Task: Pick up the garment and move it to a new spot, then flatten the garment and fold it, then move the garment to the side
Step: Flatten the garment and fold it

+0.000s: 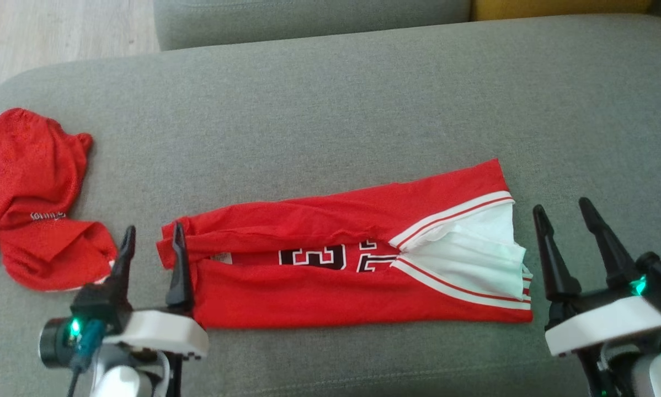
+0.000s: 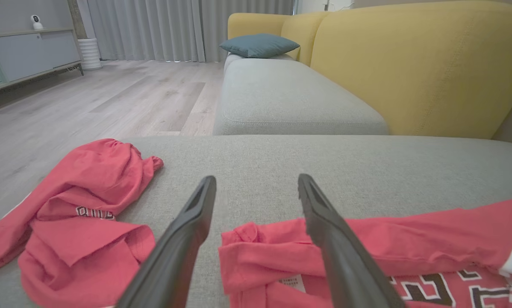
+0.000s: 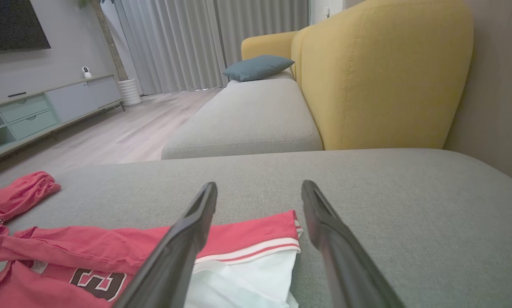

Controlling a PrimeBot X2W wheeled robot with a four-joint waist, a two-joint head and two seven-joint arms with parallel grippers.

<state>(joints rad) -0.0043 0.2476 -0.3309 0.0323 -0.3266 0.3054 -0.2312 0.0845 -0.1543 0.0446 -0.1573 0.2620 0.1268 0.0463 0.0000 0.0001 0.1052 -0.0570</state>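
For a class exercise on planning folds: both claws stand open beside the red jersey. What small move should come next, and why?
Probably close the right claw on the white-trimmed end of the red jersey, to fold it across: it lies as a long strip on the grey sofa cushion, sides folded in; this claw and the left claw stand open.
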